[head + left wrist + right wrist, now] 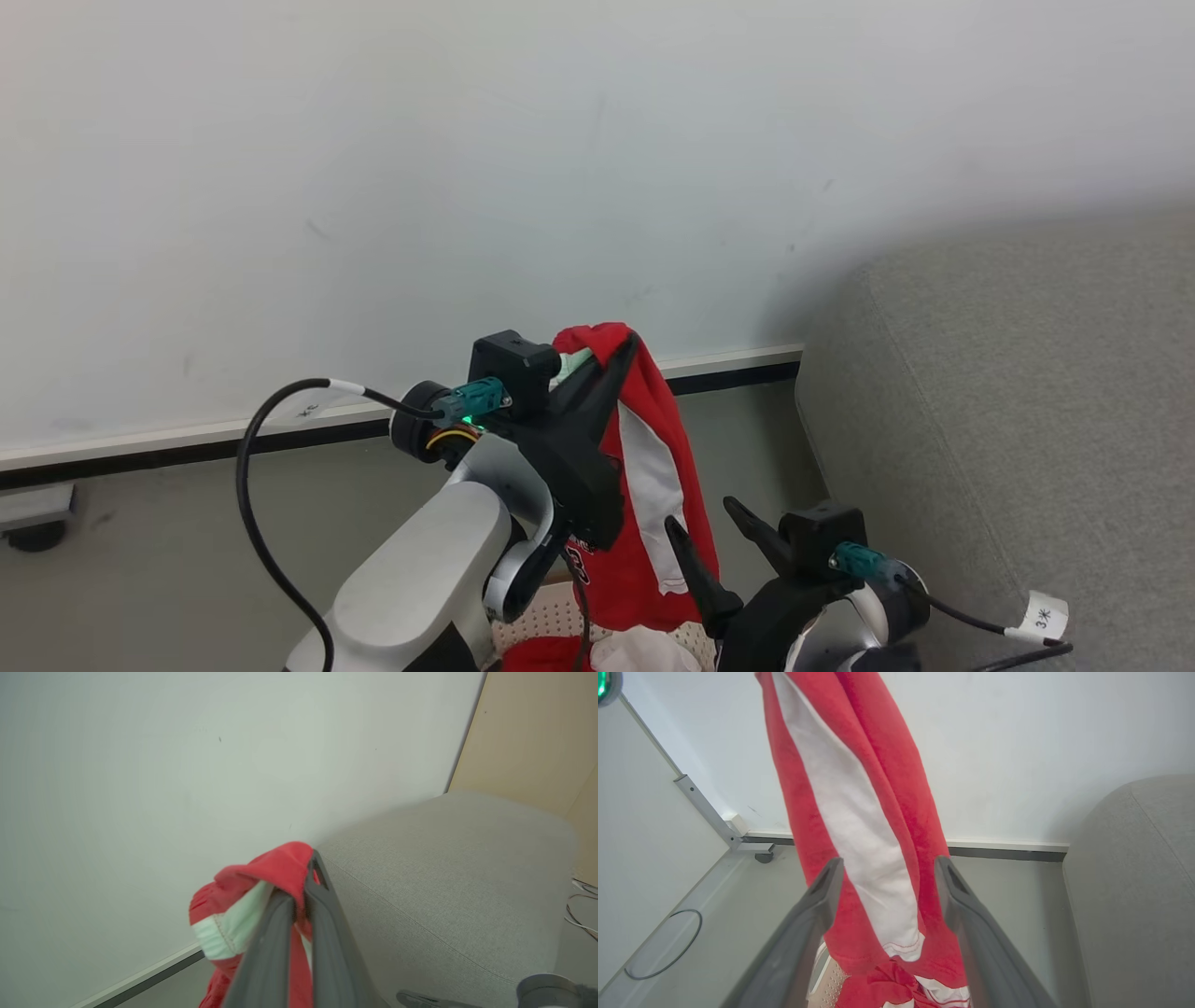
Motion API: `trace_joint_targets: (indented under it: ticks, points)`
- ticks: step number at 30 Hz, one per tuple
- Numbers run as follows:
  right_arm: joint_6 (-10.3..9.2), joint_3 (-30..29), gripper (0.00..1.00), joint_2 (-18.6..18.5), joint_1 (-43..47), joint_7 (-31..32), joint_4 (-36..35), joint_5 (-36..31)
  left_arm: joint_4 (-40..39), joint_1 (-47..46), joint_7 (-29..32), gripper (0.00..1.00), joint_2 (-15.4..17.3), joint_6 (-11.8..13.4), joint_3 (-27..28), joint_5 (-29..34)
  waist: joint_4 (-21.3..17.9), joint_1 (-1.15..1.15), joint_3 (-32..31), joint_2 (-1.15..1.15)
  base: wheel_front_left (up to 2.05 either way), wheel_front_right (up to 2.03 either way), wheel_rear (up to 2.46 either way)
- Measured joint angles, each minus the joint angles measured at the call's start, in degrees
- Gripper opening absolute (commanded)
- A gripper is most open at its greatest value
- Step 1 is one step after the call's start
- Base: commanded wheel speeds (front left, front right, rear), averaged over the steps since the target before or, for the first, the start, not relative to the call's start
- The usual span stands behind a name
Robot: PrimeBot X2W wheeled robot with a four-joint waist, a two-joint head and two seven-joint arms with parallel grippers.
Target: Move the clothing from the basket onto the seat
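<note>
My left gripper (627, 343) is raised and shut on the top of a red clothing piece (644, 485) with a white panel, which hangs down toward the basket. In the left wrist view the fingers (322, 914) pinch the bunched red fabric (247, 896). My right gripper (698, 513) is open, lower and to the right. In its wrist view the hanging clothing (859, 812) is in line with the gap between the open fingertips (887, 865); whether they touch it I cannot tell. The perforated basket (551, 621) holds more red and white clothing (896, 984). The grey seat (1008, 401) is to the right.
A white wall with a dark baseboard (728, 373) stands right behind the basket. A caster foot (33, 523) sits on the floor at far left. A beige panel (528, 732) and loose cables (579, 905) lie beyond the seat (444, 882).
</note>
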Motion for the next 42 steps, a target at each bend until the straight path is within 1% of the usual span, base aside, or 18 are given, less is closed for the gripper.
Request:
trace_joint_targets:
  ticks: [10, 15, 20, 24, 29, 32, 37, 39, 41, 42]
  points:
    - [0.0, 0.31, 1.0, -0.01, -3.92, -0.32, 5.9, 1.86, -5.67, -2.14, 1.49, 0.0, 0.01, 0.41, -5.22, -2.8, 3.17, 0.0, -0.19, 0.0, 0.0, 0.0, 0.0]
    - [0.0, 1.68, 1.0, 0.0, -4.27, -0.33, 7.58, 4.56, -8.87, -2.65, 2.29, 0.0, 0.03, 0.55, -6.8, -4.24, 4.06, 0.0, -0.25, 0.0, 0.0, 0.0, 0.0]
    - [0.0, 2.49, 1.0, -0.01, -5.54, -1.37, 8.33, 6.31, -12.56, -3.34, 3.25, 0.0, -0.02, 0.82, -8.67, -6.39, 4.28, 0.0, -0.28, 0.0, 0.0, 0.0, 0.0]
    - [0.0, 2.8, 1.0, 0.01, -6.61, -2.75, 8.53, 7.13, -13.19, -3.43, 4.08, 0.0, 0.01, 1.51, -9.9, -7.02, 4.22, 0.0, -0.24, 0.0, 0.0, 0.0, 0.0]
    - [0.0, 3.15, 1.0, 0.0, -6.81, -3.01, 9.34, 7.43, -14.51, -3.22, 4.64, 0.0, 0.03, 1.29, -11.13, -8.79, 3.99, 0.0, -0.29, 0.0, 0.0, 0.0, 0.0]
    - [0.0, 3.43, 1.0, 0.0, -7.43, -3.22, 9.61, 7.9, -16.03, -3.06, 5.08, 0.0, 0.02, 1.31, -11.94, -10.83, 3.88, 0.0, -0.36, 0.0, 0.0, 0.0, 0.0]
    - [0.0, 3.83, 1.0, 0.0, -7.71, -4.41, 9.62, 8.43, -19.18, -2.07, 5.83, 0.0, 0.0, 2.55, -12.98, -14.22, 3.47, 0.0, -0.49, 0.0, 0.0, 0.0, 0.0]
    - [0.0, 3.9, 1.0, 0.0, -7.94, -4.87, 9.62, 8.49, -20.17, -1.74, 6.38, 0.0, 0.04, 2.65, -13.79, -15.37, 3.27, 0.0, -0.53, 0.0, 0.0, 0.0, 0.0]
    - [0.0, 3.92, 0.39, 0.0, -8.42, -5.04, 9.69, 8.72, -20.51, -1.58, 6.76, 0.0, -0.01, 2.67, -14.27, -15.94, 3.07, 0.0, -0.58, 0.0, 0.0, 0.0, 0.0]
    - [0.0, 3.9, 0.0, -0.01, -8.67, -5.36, 9.69, 8.72, -20.4, -1.47, 6.77, 0.0, 0.0, 2.8, -14.43, -16.16, 2.97, 0.0, -0.6, 0.0, 0.0, 0.0, 0.0]
